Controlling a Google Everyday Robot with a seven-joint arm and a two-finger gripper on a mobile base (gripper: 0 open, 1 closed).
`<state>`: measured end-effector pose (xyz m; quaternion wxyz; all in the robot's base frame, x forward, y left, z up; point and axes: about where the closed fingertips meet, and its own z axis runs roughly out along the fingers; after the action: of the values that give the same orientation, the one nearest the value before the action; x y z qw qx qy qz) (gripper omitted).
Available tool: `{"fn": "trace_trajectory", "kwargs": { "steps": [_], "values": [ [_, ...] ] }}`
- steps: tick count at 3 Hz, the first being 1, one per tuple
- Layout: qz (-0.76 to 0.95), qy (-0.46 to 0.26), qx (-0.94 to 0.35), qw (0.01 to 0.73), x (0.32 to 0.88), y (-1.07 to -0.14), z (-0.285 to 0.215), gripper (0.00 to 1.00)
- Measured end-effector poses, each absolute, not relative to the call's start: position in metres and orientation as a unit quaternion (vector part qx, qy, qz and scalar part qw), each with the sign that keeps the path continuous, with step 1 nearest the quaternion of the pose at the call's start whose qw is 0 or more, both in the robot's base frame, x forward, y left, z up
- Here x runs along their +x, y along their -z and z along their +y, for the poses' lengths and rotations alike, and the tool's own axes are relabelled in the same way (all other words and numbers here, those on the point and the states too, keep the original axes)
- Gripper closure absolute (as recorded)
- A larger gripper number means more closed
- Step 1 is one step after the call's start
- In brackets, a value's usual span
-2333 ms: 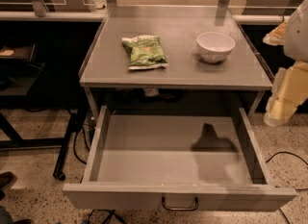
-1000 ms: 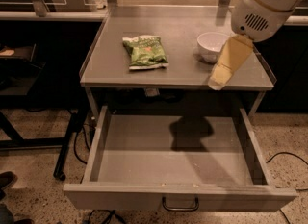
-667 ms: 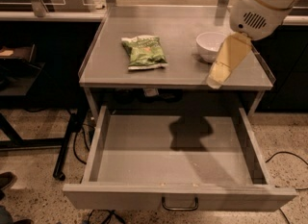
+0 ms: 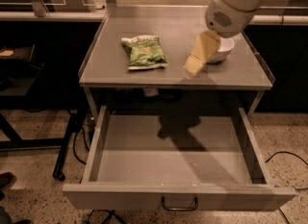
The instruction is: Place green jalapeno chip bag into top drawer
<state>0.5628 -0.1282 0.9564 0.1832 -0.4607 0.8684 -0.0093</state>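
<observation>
1. The green jalapeno chip bag [image 4: 143, 51] lies flat on the grey counter [image 4: 108, 71], left of centre. It is crinkled, with pale printing facing up. It is outside the drawer, and nothing touches it.
2. The pincer [image 4: 193, 66] is pale yellow and hangs over the right half of the counter. It slants down and to the left from the rounded white arm [image 4: 234, 4] that enters from the upper right corner.
3. The pincer's tip sits between the bag and the white bowl [image 4: 224, 50], nearer the bowl and clearly apart from the bag. Seen from this side it forms a single tapering wedge, so I cannot tell whether it is spread or pressed together.
4. The white bowl stands upright on the counter towards the right rear. Its left part is hidden behind the upper part of the pincer.
5. The top drawer [image 4: 120, 198] is pulled well out beneath the counter, towards the camera. Its flat front panel is the nearest part, with a small dark handle [image 4: 179, 205] at the centre.
6. The drawer's shallow grey interior is in plain view. A dark shadow [image 4: 180, 132] of the arm falls across its rear floor.
7. A small pale tag [image 4: 150, 92] hangs under the front edge of the counter, just above the open drawer.
8. The stand rests on a speckled floor [image 4: 33, 170]. A dark cable [image 4: 284, 156] trails on the right, and a black frame leg [image 4: 65, 146] slants down on the left.
</observation>
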Motion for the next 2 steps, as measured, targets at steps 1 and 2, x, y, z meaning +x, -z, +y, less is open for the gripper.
{"fn": "trace_trajectory", "kwargs": {
  "steps": [1,2],
  "values": [
    [0.883,0.003,-0.428,0.194,0.6014,-0.961,-0.0956,0.0],
    [0.883,0.003,-0.428,0.194,0.6015,-0.961,-0.0953,0.0]
  ]
}}
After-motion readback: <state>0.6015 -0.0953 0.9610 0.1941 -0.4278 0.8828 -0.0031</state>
